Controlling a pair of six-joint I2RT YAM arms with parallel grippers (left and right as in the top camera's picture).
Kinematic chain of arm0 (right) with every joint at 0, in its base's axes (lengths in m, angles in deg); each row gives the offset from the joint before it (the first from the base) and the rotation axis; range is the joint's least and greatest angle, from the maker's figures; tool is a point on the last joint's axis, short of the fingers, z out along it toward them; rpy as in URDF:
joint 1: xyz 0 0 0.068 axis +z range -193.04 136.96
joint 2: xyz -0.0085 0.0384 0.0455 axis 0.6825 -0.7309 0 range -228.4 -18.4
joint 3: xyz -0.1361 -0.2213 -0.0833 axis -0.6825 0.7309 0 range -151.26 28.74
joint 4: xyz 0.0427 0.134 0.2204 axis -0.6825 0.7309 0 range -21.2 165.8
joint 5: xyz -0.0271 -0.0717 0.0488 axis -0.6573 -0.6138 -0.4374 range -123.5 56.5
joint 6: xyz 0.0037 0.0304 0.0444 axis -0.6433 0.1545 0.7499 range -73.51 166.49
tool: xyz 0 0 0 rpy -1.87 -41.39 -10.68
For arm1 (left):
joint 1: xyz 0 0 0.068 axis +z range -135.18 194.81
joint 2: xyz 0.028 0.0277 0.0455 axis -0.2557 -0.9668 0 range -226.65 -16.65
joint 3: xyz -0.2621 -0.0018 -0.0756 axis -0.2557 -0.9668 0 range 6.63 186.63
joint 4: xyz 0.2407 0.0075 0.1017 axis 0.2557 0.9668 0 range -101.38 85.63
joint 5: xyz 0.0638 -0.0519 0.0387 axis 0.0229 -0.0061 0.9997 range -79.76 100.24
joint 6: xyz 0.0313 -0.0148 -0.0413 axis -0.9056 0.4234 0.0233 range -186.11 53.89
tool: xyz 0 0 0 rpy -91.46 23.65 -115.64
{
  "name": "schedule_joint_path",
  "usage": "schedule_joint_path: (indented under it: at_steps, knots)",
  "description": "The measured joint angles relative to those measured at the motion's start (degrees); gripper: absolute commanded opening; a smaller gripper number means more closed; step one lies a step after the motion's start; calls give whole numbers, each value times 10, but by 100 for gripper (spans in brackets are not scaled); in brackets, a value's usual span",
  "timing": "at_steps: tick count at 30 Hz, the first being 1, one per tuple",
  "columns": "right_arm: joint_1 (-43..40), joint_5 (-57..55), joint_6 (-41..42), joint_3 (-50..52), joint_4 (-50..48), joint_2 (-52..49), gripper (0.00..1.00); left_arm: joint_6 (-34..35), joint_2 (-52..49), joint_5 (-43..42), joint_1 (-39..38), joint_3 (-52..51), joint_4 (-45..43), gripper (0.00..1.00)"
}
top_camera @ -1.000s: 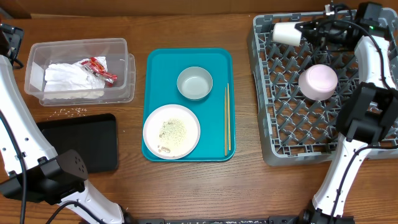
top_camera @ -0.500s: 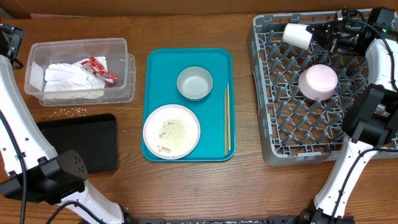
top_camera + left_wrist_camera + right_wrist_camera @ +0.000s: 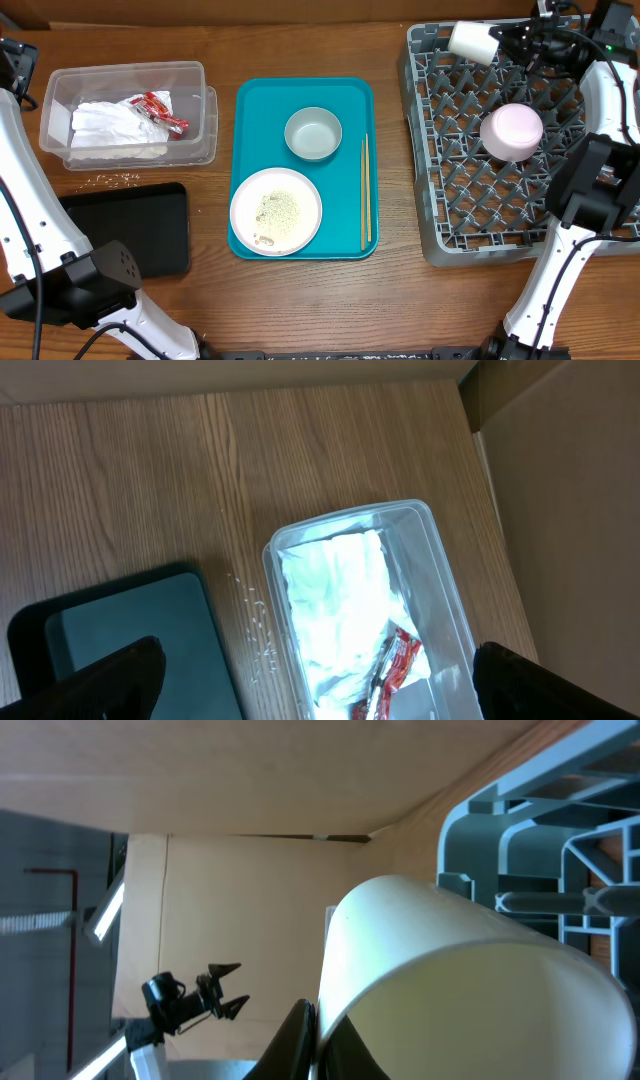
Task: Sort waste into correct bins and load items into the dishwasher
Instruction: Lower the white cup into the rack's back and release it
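- Surface: brown wood-grain table (image 3: 400, 310). A tan board borders it along the top of the overhead view.
- Right gripper (image 3: 506, 33): jaws clamped on the small white cup (image 3: 470, 40), which lies on its side at the upper-left corner of the dish rack (image 3: 440, 235), upper right of frame.
- Left gripper (image 3: 320, 685): fingers wide apart, holding nothing, above the clear tub (image 3: 200, 72) at upper left. The tub contains napkins (image 3: 105, 125) and a wrapper (image 3: 155, 108).
- Black tray (image 3: 130, 225): lower left. Rice scraps (image 3: 118, 179) lie on the table between tray and tub.
- Teal tray (image 3: 255, 100): centre, carrying the grey bowl (image 3: 313, 133) and the plate (image 3: 276, 211).
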Motion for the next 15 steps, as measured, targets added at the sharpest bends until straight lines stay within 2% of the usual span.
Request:
schedule_joint_path:
  at_steps: [6,15]
  knots:
    - [1,-58,12,0,66,0,6,0,0,0,0,0,0,100]
    - [1,-89,16,0,69,0,9,0,0,0,0,0,0,100]
